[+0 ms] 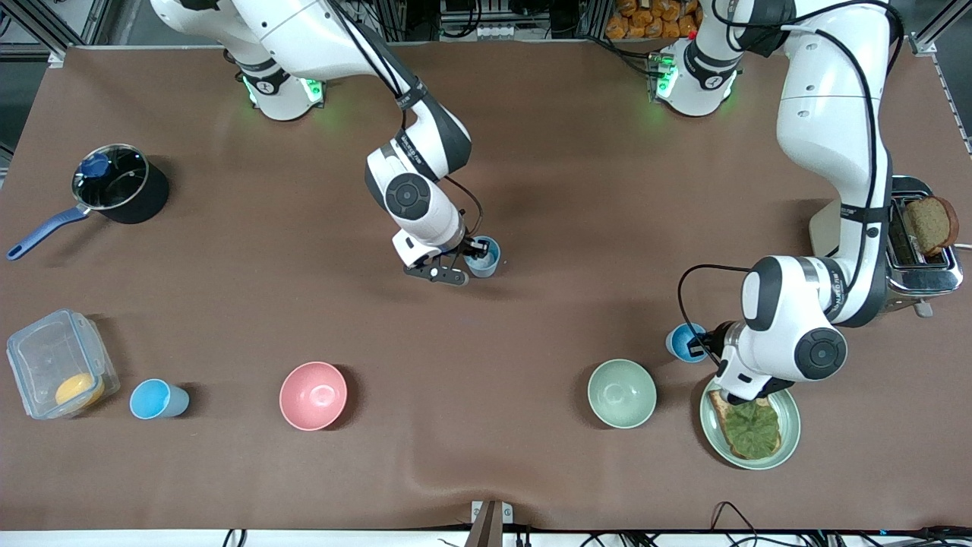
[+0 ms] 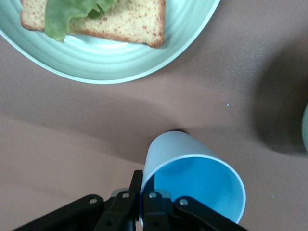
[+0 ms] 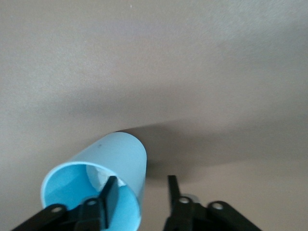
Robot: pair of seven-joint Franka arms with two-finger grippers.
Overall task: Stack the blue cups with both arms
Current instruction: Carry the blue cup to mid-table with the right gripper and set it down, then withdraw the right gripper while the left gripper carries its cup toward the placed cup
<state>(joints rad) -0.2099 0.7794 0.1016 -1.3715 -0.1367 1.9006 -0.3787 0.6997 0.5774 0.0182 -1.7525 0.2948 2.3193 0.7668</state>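
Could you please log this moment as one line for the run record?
left gripper: shut on brighter cup rim, beside plate | right gripper: straddling paler cup wall, open | stacked: no

Three cups on desk [image 1: 486,463]: mid-desk cup [image 1: 484,257] at right claw [image 1: 469,262]; second cup [image 1: 685,341] at left claw [image 1: 702,346], beside plate [image 1: 790,433] with toast [image 1: 752,427]; third cup [image 1: 156,399] between container [image 1: 57,365] and bowl [image 1: 313,395].

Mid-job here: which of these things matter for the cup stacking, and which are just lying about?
Job: right gripper, open astride the wall of the pale cup; left gripper, shut on the wall of the bright cup; third cup beside the box.
Lying about: pot, box, pink bowl, green bowl, plate, toaster.
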